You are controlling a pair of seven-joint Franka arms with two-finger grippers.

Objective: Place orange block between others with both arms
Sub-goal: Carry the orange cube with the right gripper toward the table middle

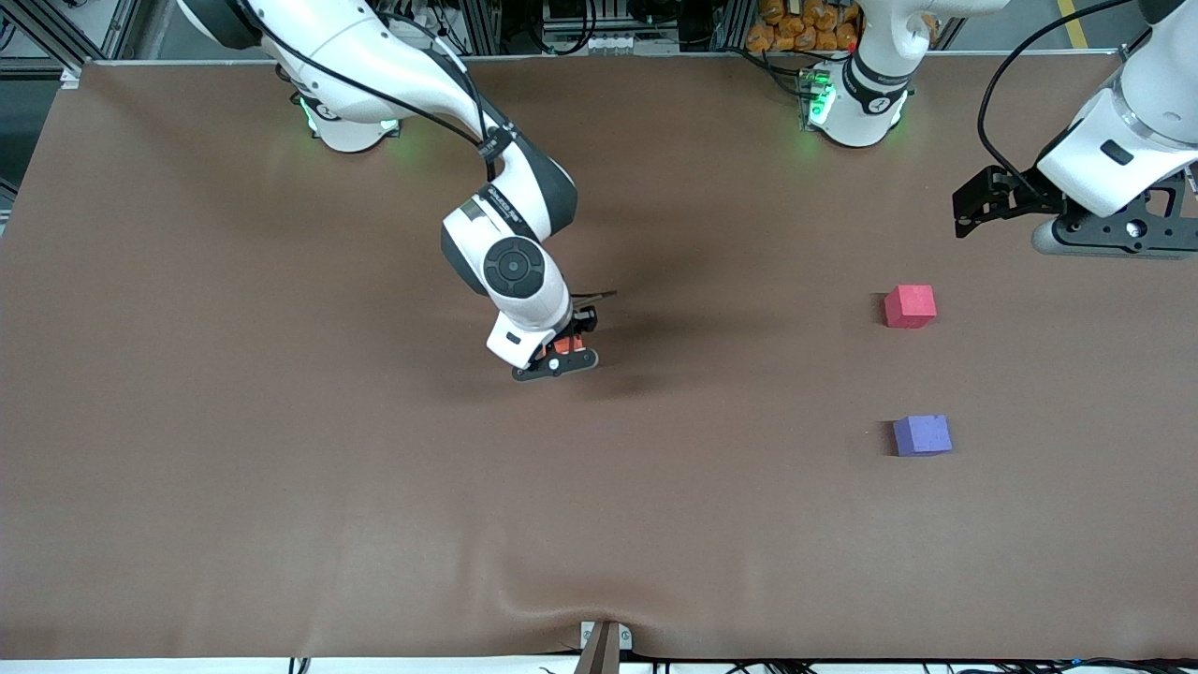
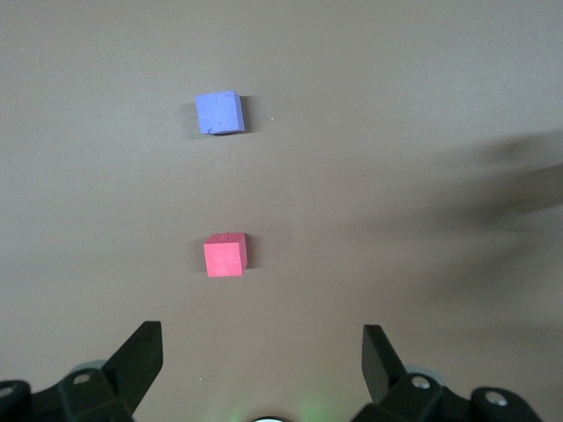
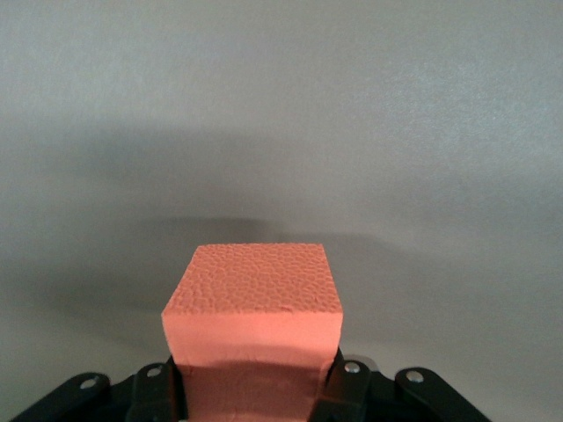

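1. We find a brown matte tabletop (image 1: 281, 468) with an aluminium frame and cabling along the edge where the arm bases stand.
2. The right gripper (image 1: 560, 360) is over mid-table, jaws shut on the orange block (image 3: 253, 330), which is clamped low between them, clear of the surface as far as we can judge; we take this as carriage toward a hand-over.
3. The left gripper (image 2: 262, 356) waits above its own end, jaws wide and empty, looking down on the pinkish-red cube (image 1: 910, 306) and the purple-blue cube (image 1: 922, 435).
4. The two cubes sit well apart, the purple-blue one nearer the front camera; nothing obstructs the gap between them.
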